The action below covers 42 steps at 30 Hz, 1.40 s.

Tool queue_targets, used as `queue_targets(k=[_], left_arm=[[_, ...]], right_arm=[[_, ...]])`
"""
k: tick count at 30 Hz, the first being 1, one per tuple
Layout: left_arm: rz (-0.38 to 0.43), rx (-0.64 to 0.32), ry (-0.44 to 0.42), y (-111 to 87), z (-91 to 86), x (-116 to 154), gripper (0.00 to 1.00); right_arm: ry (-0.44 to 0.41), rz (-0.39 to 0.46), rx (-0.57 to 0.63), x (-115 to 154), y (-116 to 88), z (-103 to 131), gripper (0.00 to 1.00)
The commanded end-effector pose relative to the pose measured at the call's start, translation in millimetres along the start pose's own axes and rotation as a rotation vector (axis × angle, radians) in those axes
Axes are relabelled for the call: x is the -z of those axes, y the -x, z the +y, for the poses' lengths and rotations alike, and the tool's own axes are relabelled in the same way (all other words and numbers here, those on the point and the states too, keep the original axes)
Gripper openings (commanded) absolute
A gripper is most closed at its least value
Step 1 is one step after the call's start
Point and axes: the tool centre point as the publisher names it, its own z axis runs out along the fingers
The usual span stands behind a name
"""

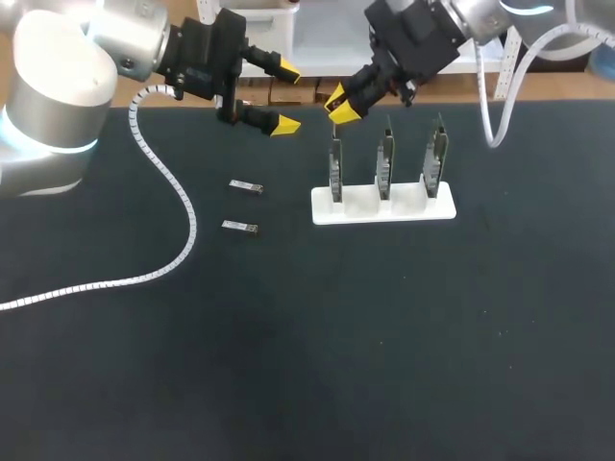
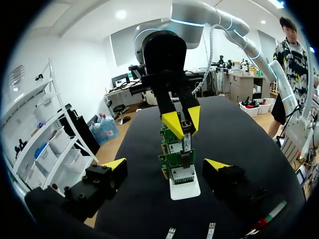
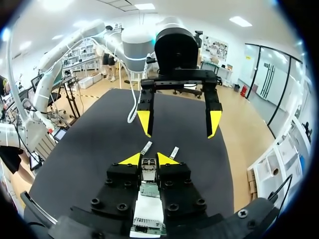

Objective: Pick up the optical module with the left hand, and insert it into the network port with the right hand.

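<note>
My right gripper [image 1: 340,106] hangs just above the leftmost of three upright circuit boards [image 1: 335,169] on a white stand [image 1: 384,206]. In the right wrist view it [image 3: 149,160] is shut on a small silver optical module [image 3: 148,170], directly over a board's port [image 3: 147,189]. My left gripper [image 1: 285,96] is held open and empty in the air to the left of the stand, facing the right gripper [image 2: 182,118]. Two more optical modules [image 1: 246,186] [image 1: 240,227] lie flat on the black mat, left of the stand.
A white ribbed cable [image 1: 183,206] from my left arm curves across the mat's left side. The middle board [image 1: 384,165] and right board [image 1: 435,159] stand close beside the leftmost one. A red and green marker [image 2: 269,217] lies near the table's edge.
</note>
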Motion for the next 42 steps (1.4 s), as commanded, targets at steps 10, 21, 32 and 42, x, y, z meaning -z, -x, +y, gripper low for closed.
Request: queue_targets(k=[10, 21, 32, 42], left_arm=[[0.004, 0.001, -0.005, 0.1, 1.8, 0, 1.0], [0.004, 0.001, -0.005, 0.1, 1.8, 0, 1.0], [0.004, 0.001, -0.005, 0.1, 1.8, 0, 1.0], [0.004, 0.001, -0.005, 0.1, 1.8, 0, 1.0]], right_arm=[[0.003, -0.009, 0.001, -2, -3, -1, 0.0], [-0.01, -0.023, 0.003, -4, -11, 0, 0.0], [-0.027, -0.003, 0.046, 5, 6, 1, 0.0], [-0.025, 0.001, 0.036, 2, 3, 2, 0.0]])
